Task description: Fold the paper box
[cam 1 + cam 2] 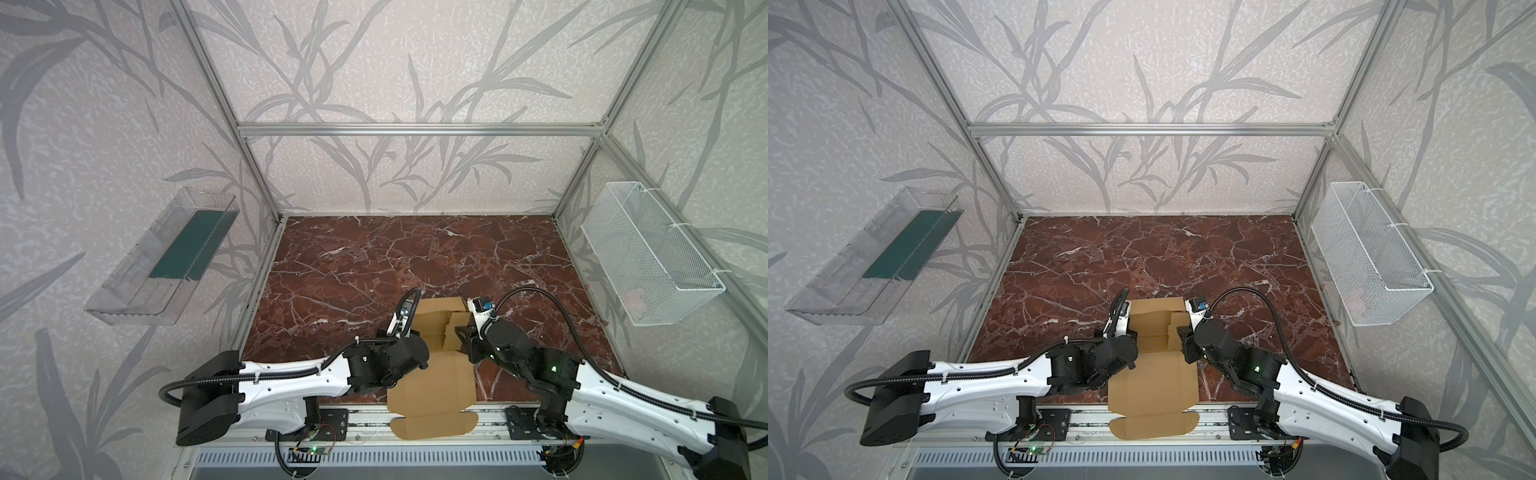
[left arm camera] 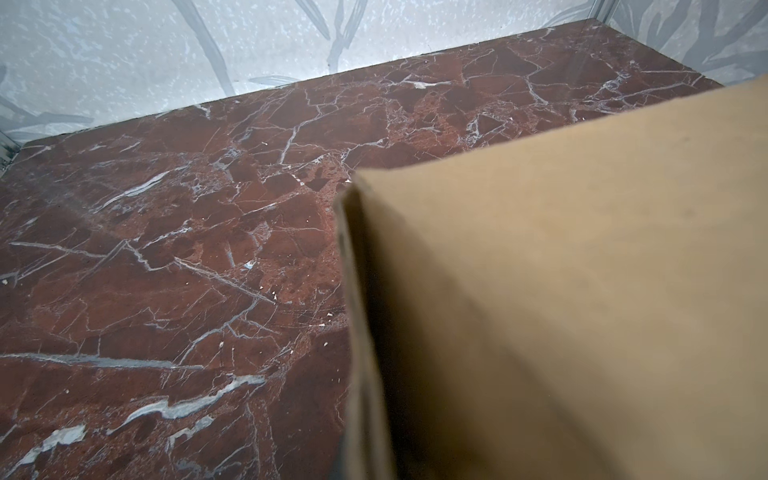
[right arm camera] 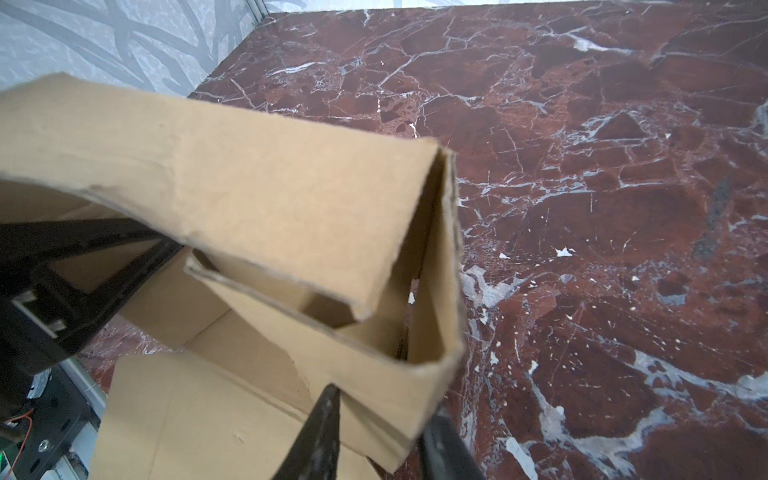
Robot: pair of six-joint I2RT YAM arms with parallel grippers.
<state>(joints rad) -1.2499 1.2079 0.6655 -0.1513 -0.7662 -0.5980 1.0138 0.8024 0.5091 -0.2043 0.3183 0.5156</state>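
The paper box [image 1: 436, 328] is tan cardboard lying near the front middle of the marble table [image 1: 353, 266] in both top views. Its walls stand partly raised. Its flat lid panel [image 1: 432, 382] reaches over the front edge. My left gripper [image 1: 409, 322] is at the box's left wall. In the left wrist view that wall's edge [image 2: 353, 291] runs down to where the jaws are, and the fingers themselves are hidden. My right gripper [image 3: 382, 436] is part open around the doubled-over right wall [image 3: 374, 374], with one dark finger [image 3: 320, 432] inside and one outside.
A clear plastic bin [image 1: 162, 257] with a green base hangs on the left wall. A white wire basket [image 1: 648, 257] hangs on the right wall. An aluminium rail [image 1: 490, 419] runs along the table's front under the lid tab. Metal frame posts stand at the back corners.
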